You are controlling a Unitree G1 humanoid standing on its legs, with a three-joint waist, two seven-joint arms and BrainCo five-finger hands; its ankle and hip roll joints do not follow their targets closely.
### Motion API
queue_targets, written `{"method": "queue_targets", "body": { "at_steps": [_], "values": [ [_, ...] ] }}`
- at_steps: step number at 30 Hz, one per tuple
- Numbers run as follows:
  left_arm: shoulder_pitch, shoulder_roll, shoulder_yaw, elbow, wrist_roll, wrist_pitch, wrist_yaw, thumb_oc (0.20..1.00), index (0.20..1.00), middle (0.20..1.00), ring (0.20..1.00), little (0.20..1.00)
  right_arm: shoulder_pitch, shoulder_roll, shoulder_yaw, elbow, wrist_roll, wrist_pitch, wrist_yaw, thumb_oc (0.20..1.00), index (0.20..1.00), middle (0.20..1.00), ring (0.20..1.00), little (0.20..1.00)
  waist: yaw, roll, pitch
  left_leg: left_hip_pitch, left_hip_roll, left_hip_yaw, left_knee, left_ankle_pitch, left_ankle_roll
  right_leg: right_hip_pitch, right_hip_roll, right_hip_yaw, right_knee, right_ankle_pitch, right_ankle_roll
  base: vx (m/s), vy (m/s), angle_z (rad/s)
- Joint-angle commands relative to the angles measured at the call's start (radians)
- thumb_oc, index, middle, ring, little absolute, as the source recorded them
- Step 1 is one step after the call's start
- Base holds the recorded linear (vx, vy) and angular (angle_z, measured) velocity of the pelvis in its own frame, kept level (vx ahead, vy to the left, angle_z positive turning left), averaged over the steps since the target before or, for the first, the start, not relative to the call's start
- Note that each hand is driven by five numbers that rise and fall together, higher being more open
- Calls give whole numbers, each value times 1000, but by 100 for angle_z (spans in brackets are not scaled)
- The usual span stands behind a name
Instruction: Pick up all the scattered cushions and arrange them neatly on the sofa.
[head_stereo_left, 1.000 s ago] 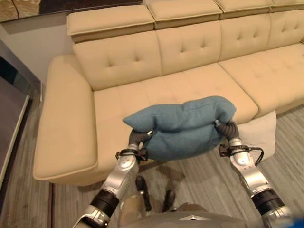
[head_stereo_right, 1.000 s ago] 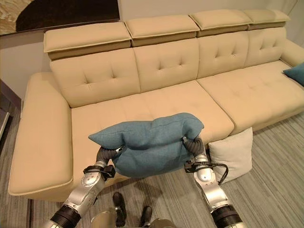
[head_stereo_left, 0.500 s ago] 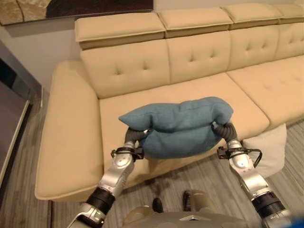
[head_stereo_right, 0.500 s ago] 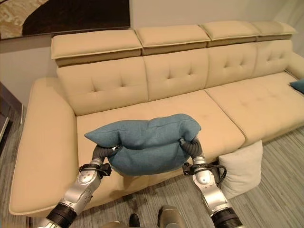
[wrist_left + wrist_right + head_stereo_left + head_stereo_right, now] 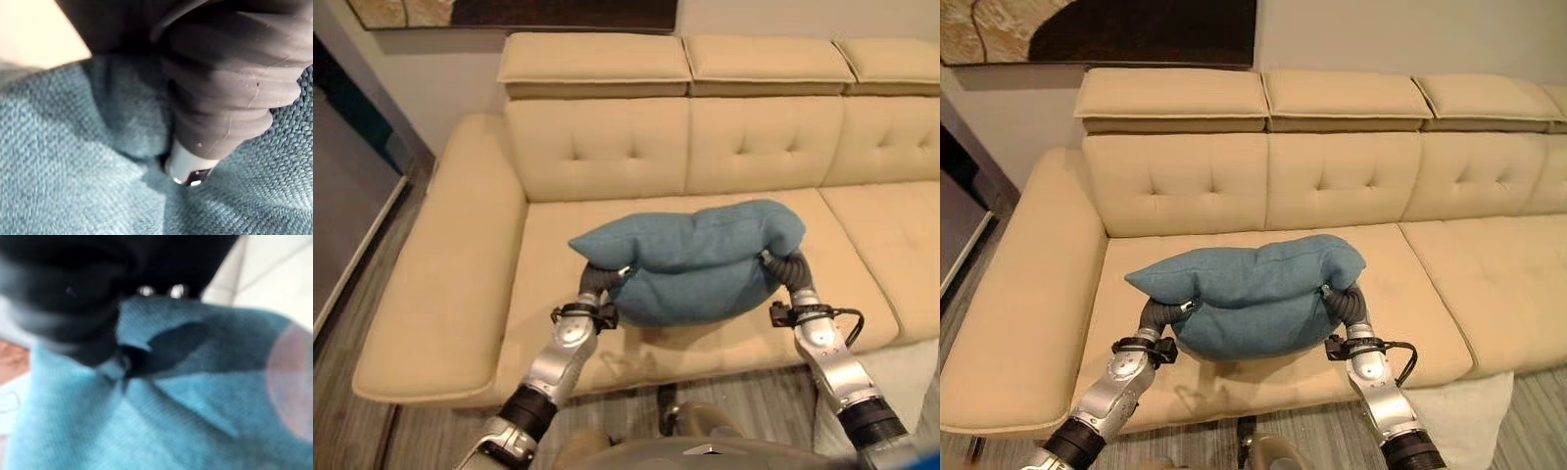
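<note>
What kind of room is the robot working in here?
Most likely a living room: a long beige tufted sofa, a framed picture on the wall behind it, and a blue cushion carried over the seat.

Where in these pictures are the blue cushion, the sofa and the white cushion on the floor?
blue cushion (image 5: 1249, 294): right eye view, middle of its front face.
sofa (image 5: 1180, 191): right eye view, tufted backrest.
white cushion (image 5: 1469, 416): right eye view, its top face beside the sofa's front.

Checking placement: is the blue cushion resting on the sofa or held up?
Held up. The blue fabric cushion hangs between the left hand and right hand, above the beige tufted sofa seat, casting a shadow underneath.
</note>
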Motion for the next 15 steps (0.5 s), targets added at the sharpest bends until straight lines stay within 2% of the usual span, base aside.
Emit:
{"method": "queue_targets", "body": {
  "at_steps": [1, 2, 4, 6, 7, 11, 15],
  "values": [
    [-93, -33, -39, -147, 29, -98, -50, 200, 200, 200, 200, 200, -30, 16, 14, -124, 10, -112, 19, 200, 200, 200, 200, 200, -15, 10, -43, -18, 47, 43, -227, 118, -4, 44, -34, 70, -9, 2, 123, 101, 65, 32],
    [-110, -34, -36, -143, 45, -98, -41, 200, 200, 200, 200, 200, -34, 16, 11, -124, 2, -115, 10, 200, 200, 200, 200, 200, -10, 21, -42, -38, 52, 53, -291, 177, -14, 50, -27, 64, -9, -4, 124, 117, 60, 18],
    [-127, -37, -21, -138, 45, -105, -27, 200, 200, 200, 200, 200, -53, 15, 18, -117, -2, -114, 7, 200, 200, 200, 200, 200, 2, 28, -37, -32, 29, 7, -277, 147, -8, 45, -24, 80, 14, -25, 127, 95, 58, 15],
    [-133, -34, -20, -140, 50, -105, -21, 200, 200, 200, 200, 200, -65, 16, 24, -115, -7, -112, 8, 200, 200, 200, 200, 200, -1, 31, -39, -27, 20, 0, -291, 148, -5, 40, -27, 88, 21, -22, 131, 91, 108, -8],
    [-153, -27, -19, -137, 57, -105, -16, 200, 200, 200, 200, 200, -97, 22, 32, -98, -13, -106, 4, 200, 200, 200, 200, 200, 1, 38, -41, -14, 15, 27, -312, 152, -2, 34, -32, 91, 30, -22, 135, 132, 200, -45],
    [-196, -12, -12, -117, 81, -103, 6, 200, 200, 200, 200, 200, -178, 37, 67, -62, -12, -102, 1, 200, 200, 200, 200, 200, 19, 41, -37, -2, 1, 63, -310, 129, 20, 24, -44, 111, 52, -31, 139, 77, 155, -53],
    [-338, 4, -2, -84, 102, -112, 68, 200, 200, 200, 200, 200, -341, 56, 117, -32, 0, -105, -19, 200, 200, 200, 200, 200, 43, 41, 2, -75, -8, 74, -268, 113, 39, -54, -57, 118, 87, -29, 141, -68, 98, -30]
  ]
}}
